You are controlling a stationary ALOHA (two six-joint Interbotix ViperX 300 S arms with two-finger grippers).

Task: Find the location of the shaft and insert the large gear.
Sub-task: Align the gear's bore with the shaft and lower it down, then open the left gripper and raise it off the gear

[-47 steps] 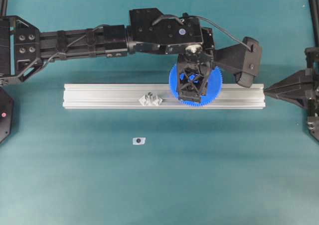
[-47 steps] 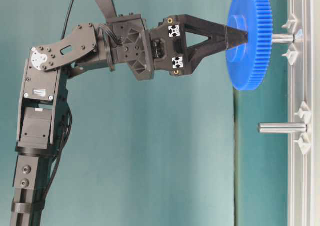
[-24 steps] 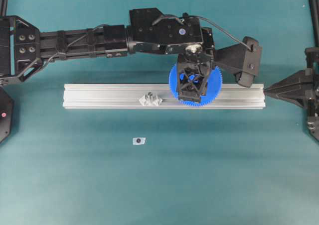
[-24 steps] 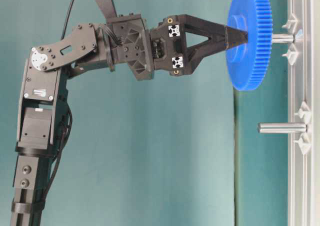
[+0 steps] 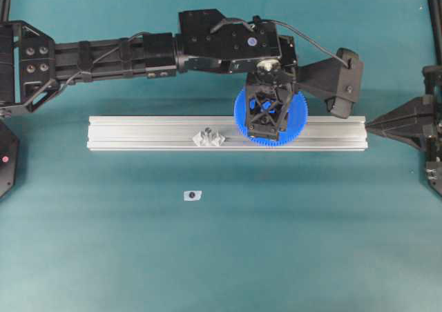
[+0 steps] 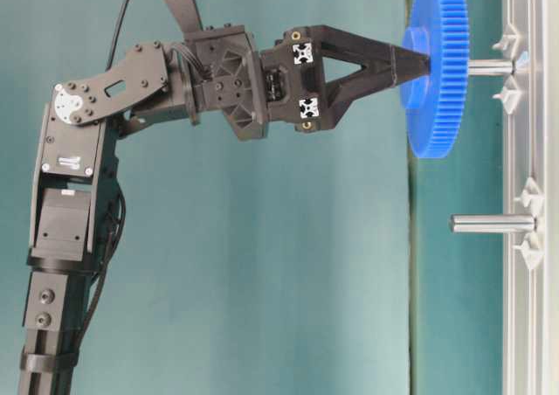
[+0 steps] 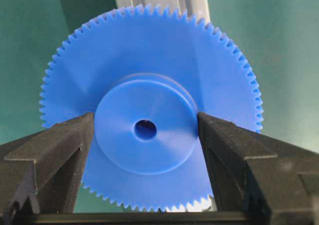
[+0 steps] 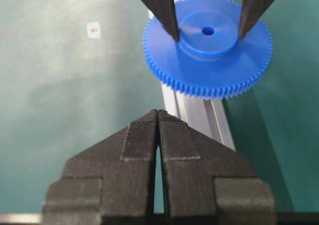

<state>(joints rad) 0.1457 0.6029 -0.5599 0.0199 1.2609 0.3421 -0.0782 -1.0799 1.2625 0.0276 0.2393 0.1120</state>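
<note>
The left pincer [image 7: 145,135] flanks the large gear's [image 7: 149,75] hub; fingers [image 7: 55,150] beside it.

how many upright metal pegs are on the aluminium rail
2. One peg carries the large gear, gripped at its hub by the left gripper. The other peg stands bare farther along the rail. No more show.

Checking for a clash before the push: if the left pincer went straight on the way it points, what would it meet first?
Probably the blue gear itself: the left pincer already flanks its hub. Beyond it stands the peg on the metal rail.
</note>
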